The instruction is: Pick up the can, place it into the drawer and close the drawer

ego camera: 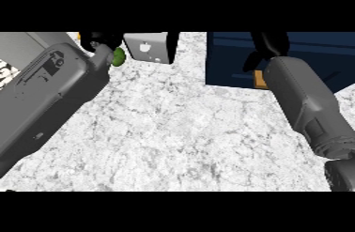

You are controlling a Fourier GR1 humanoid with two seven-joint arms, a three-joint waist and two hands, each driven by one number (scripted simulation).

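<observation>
Marble counter (173,132): right hand (267,48) reaches over the navy drawer (319,57), fingers curled; an orange handle (259,80) peeks just below them. Left hand's (97,41) fingers unreadable.

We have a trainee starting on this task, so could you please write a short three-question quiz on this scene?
1. True or false: the right robot hand is over the dark blue drawer.
2. What colour is the small thing beside the left robot hand? A red, B green, C blue.
3. Fill in: the grey box stands between that small thing and the ____.
Key: 1 true; 2 B; 3 drawer.
</observation>
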